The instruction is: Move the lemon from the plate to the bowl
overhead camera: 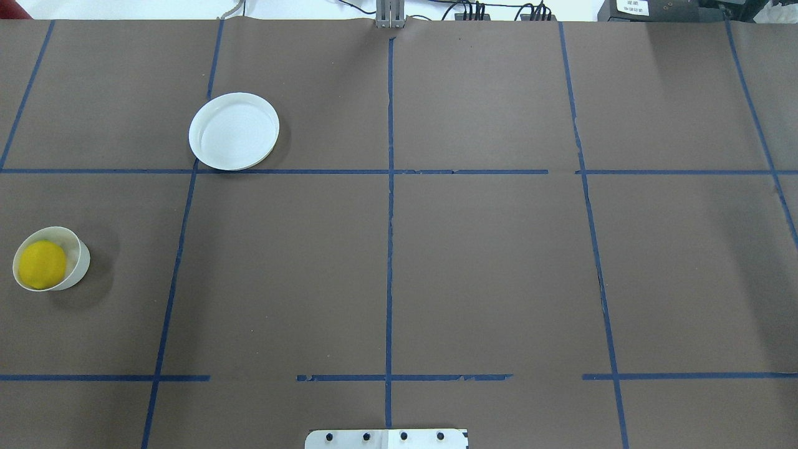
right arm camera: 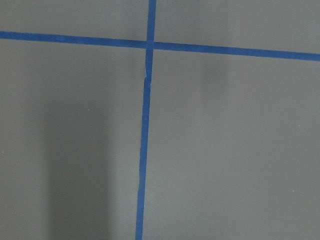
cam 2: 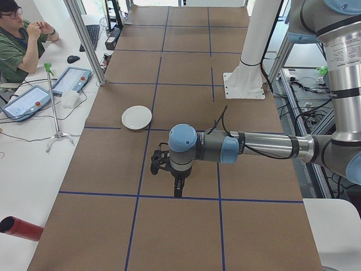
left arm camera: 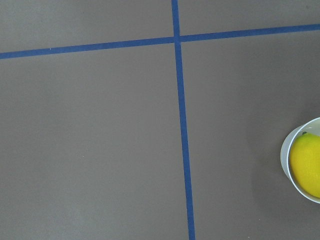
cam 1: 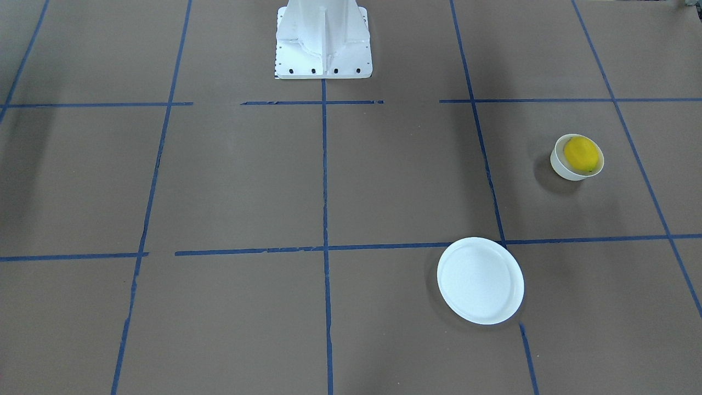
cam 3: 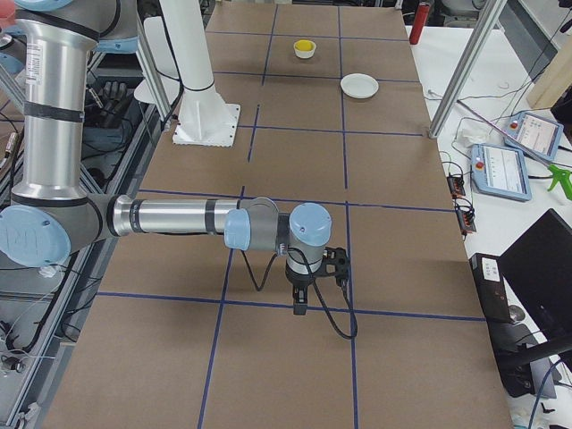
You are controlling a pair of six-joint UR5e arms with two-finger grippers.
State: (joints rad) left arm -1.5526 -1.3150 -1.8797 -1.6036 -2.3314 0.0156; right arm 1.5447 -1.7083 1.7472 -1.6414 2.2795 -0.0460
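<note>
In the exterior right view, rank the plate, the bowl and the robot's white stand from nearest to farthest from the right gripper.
1. The white stand, on the robot's side, nearest the right gripper.
2. The plate, farther along, toward the operators' edge.
3. The bowl, at the far end, holding the lemon.

Brown table cover (overhead camera: 486,268) reads as matt paper; the blue tape (overhead camera: 389,249) on it is smooth, ragged at some edges; plate (overhead camera: 234,131) and bowl (overhead camera: 83,262) smooth white, faintly sheened; lemon (overhead camera: 42,264) smooth-skinned; robot base (cam 1: 323,38) white-painted metal; left arm (cam 2: 265,145) silver metal tube, glossy blue caps.
</note>
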